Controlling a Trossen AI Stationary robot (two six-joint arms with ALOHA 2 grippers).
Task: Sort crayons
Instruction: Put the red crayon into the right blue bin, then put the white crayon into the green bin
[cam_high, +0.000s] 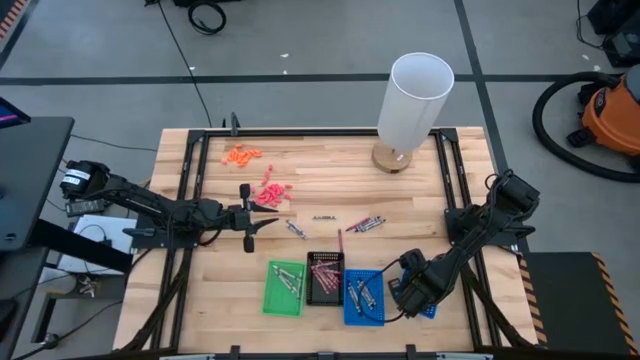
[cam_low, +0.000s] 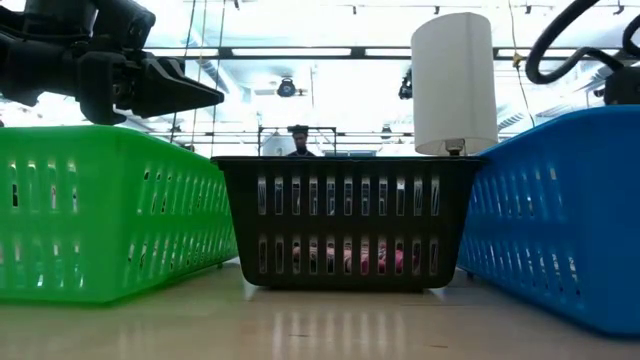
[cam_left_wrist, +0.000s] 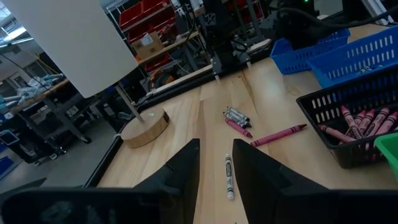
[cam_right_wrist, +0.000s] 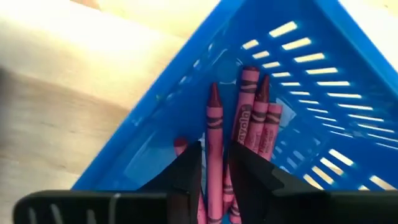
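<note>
Crayons (cam_right_wrist: 214, 134): thin maroon paper-wrapped sticks.

Green tray (cam_high: 283, 289), black tray (cam_high: 325, 279), blue tray (cam_high: 362, 298) side by side

We see a grey concrete floor (cam_high: 300, 50) crossed by dark lines along the top of the frame, an orange shop vacuum (cam_high: 612, 110) at upper right, and a black cable (cam_high: 205, 15) coiled at top centre. Bright ceiling lights (cam_low: 300, 50) glare behind the surface.

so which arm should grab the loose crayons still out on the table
Left. Its open gripper hovers just beside the loose crayons mid-table; one lies right ahead of its fingers. The right gripper is down at the blue tray, farther off.
</note>
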